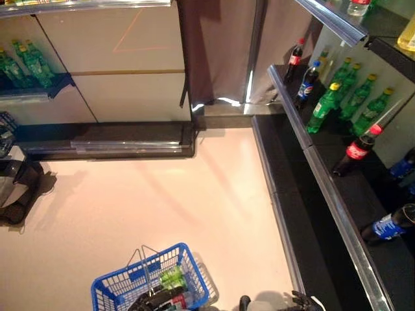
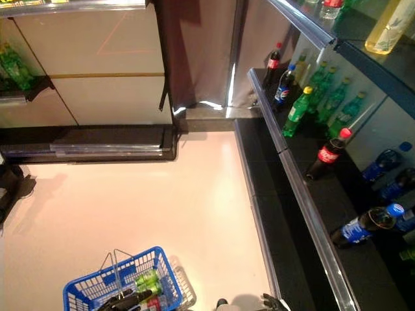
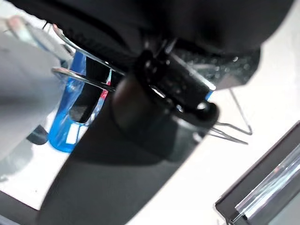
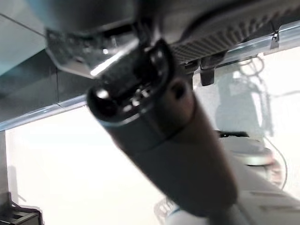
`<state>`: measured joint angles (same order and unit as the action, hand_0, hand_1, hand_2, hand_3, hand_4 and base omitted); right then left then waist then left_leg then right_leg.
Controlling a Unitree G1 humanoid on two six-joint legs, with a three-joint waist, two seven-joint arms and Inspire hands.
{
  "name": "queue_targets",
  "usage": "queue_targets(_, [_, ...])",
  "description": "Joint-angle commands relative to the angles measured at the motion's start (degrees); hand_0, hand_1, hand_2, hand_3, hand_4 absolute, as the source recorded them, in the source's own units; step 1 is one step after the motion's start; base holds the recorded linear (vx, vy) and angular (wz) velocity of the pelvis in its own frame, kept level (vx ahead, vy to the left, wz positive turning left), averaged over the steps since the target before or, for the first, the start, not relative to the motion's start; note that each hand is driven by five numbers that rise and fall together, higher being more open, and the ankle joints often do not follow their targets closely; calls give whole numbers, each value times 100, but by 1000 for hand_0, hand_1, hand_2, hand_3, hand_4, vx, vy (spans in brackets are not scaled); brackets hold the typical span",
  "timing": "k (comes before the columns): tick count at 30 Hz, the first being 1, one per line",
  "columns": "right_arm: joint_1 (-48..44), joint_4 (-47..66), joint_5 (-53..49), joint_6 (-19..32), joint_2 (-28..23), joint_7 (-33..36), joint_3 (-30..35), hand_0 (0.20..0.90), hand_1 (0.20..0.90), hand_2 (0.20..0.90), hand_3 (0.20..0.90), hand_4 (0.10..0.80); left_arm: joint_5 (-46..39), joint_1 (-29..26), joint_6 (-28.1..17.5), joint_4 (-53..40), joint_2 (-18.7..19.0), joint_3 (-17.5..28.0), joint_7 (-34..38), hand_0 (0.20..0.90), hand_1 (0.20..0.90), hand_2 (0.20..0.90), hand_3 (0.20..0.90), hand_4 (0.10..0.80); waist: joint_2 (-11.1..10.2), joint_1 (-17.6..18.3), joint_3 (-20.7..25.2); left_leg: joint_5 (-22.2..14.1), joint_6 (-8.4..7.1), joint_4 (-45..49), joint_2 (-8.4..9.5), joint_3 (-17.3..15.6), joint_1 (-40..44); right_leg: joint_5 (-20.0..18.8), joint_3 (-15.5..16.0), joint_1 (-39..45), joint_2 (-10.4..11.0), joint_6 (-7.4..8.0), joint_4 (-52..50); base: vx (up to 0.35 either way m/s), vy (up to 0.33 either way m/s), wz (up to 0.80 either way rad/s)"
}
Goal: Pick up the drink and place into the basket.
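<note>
**Blue basket carried on the left, drinks on the shelf to the right**

Blue plastic marks the basket (image 1: 152, 278) at the bottom of the left eye view, standing low over the pale floor (image 1: 162, 194) with its wire handles raised. Green bottles (image 1: 172, 277) already lie inside it. The left hand (image 1: 152, 301) shows as a dark shape at the basket's near edge. On the robot's right runs a dark shelf (image 1: 324, 194) with green bottles, cola bottles and a red-capped cola bottle (image 1: 355, 150) standing near its front. The right hand (image 1: 305, 301) is barely visible at the bottom edge, well apart from any drink.

The right eye view gives the same layout, and adds a blue-capped bottle (image 2: 366, 225) standing upright further along the shelf.

The left wrist view alone shows the wire handles (image 3: 84, 70) passing close beside the left hand's dark bulk, with the blue basket wall beyond; whether the fingers curl round them cannot be told.

The right wrist view shows only the arm, floor and a shelf edge (image 4: 42, 115); that hand's fingers cannot be read.

Judged from this, the robot is between picks: the next move calls for reaching the right hand to a drink on the shelf.
</note>
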<state>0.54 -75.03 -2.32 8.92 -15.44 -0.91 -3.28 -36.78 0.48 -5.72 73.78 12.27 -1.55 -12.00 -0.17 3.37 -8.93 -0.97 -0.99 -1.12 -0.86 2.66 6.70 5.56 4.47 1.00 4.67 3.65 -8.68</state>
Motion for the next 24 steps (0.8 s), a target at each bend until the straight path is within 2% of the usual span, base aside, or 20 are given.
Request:
queue_targets(1, [-146, -112, -298, 208, -49, 147, 19, 900, 900, 900, 900, 800, 91, -597, -782, -386, 85, 178, -639, 300, 300, 300, 200, 100, -84, -40, 224, -724, 278, 728, 501, -255, 290, -1371, -94, -658, -144, 36, 690, 183, -148, 14])
queue_targets(2, [-159, -67, -292, 196, -68, 139, 5, 900, 900, 900, 900, 800, 66, -610, -780, -430, 64, 167, -642, 300, 300, 300, 200, 100, -80, -44, 255, -666, 207, 978, 465, -222, 257, -1289, -47, -587, -165, -40, 690, 151, -150, 12])
queue_targets(4, [-157, -4, -175, 193, -119, 110, -37, 900, 900, 900, 900, 800, -50, -641, -772, -507, 31, 175, -686, 300, 300, 300, 200, 100, -84, -74, 277, -274, -1, 1747, 421, -182, 32, -1189, 92, -450, -149, -149, 727, 113, -146, 22])
queue_targets(5, [-152, 30, -192, 173, -147, 148, -59, 900, 900, 900, 900, 800, -85, -654, -733, -598, 15, 171, -700, 300, 300, 300, 200, 100, -82, -109, 249, -59, -101, 2093, 370, -271, -198, -1155, 193, -339, -126, -190, 771, 83, -120, 36])
queue_targets(6, [-158, 32, -257, 158, -178, 179, -58, 900, 900, 900, 900, 800, -104, -666, -703, -668, -3, 162, -709, 300, 300, 300, 200, 100, -103, -142, 214, 0, -134, 2266, 287, -479, -404, -1117, 269, -229, -75, -214, 823, 128, -123, 40])
queue_targets(7, [-170, 20, -294, 161, -199, 193, -40, 900, 900, 900, 900, 800, -104, -676, -703, -733, -19, 138, -695, 300, 300, 300, 200, 100, -107, -167, 175, 9, -139, 2176, 178, -677, -565, -1072, 322, -124, -51, -217, 880, 107, -79, 28])
queue_targets(10, [-267, -7, -188, 123, -240, 182, -32, 900, 900, 900, 900, 800, -173, -716, -674, -785, -25, 143, -608, 300, 300, 300, 200, 100, -60, -216, 113, -113, -91, 1531, 161, -941, -611, -982, 318, 77, -62, -145, 997, 145, 6, 5])
queue_targets(11, [-303, -22, -183, 86, -261, 184, -62, 900, 900, 900, 900, 800, -219, -729, -659, -793, -15, 174, -545, 300, 300, 300, 200, 100, 17, -237, 112, 17, -134, 898, 110, -1002, -642, -920, 292, 159, -143, -126, 1038, 201, 56, 0])
queue_targets(12, [-318, -52, -171, 68, -280, 185, -79, 900, 900, 900, 900, 800, -244, -742, -649, -760, 3, 222, -540, 300, 300, 300, 200, 100, 34, -251, 103, 61, -145, 655, 104, -1001, -649, -878, 214, 230, -162, -119, 1066, 239, 60, 4])
queue_targets(13, [-325, -75, -158, 36, -296, 190, -95, 900, 900, 900, 900, 800, -281, -749, -651, -720, 19, 240, -531, 300, 300, 300, 200, 100, 88, -283, 94, 286, -226, 299, 30, -966, -710, -808, 172, 315, -219, -120, 1073, 314, 69, 6])
queue_targets(14, [-302, -88, -143, -14, -316, 207, -113, 900, 900, 900, 900, 800, -280, -718, -647, -725, 21, 251, -481, 300, 300, 300, 200, 100, 139, -343, 72, 681, -350, -31, -125, -915, -895, -713, 68, 483, -295, -155, 1108, 247, 54, 3])
queue_targets(15, [-300, -87, -143, -15, -316, 207, -113, 900, 900, 900, 900, 800, -279, -716, -647, -727, 21, 250, -480, 300, 300, 300, 200, 100, 135, -346, 66, 691, -352, -53, -121, -918, -873, -708, 65, 495, -292, -155, 1110, 267, 63, -3])
queue_targets(17, [-264, -113, -124, -9, -348, 172, -116, 900, 900, 900, 900, 800, -287, -650, -661, -739, 24, 274, -469, 300, 300, 300, 200, 100, 154, -423, 28, 1090, -473, -190, -293, -845, -1154, -603, -75, 674, -361, -218, 1130, 249, 63, -19])
queue_targets(19, [-235, -118, -60, 4, -356, 156, -119, 900, 900, 900, 900, 800, -311, -600, -671, -759, 17, 328, -459, 300, 300, 300, 200, 100, 162, -463, -9, 1304, -510, -183, -363, -732, -1343, -519, -231, 770, -424, -271, 1088, 300, 100, -57])
queue_targets(21, [-193, -164, -1, 25, -392, 149, -132, 900, 900, 900, 900, 800, -340, -548, -707, -696, 40, 387, -529, 300, 300, 300, 200, 100, 173, -494, -34, 1390, -511, -128, -389, -568, -1477, -414, -421, 850, -488, -323, 1033, 373, 153, -70])
queue_targets(22, [-177, -249, 103, 42, -431, 128, -145, 900, 900, 900, 900, 800, -408, -523, -727, -617, 71, 444, -570, 300, 300, 300, 200, 100, 178, -520, -38, 1345, -466, -41, -324, -341, -1516, -310, -616, 893, -542, -360, 927, 339, 156, -39])
queue_targets(24, [-162, -321, 183, 47, -455, 75, -138, 900, 900, 900, 900, 800, -453, -497, -738, -576, 88, 498, -585, 300, 300, 300, 200, 100, 152, -558, -40, 1262, -421, 24, -247, -224, -1494, -237, -711, 963, -542, -351, 827, 341, 157, -25])
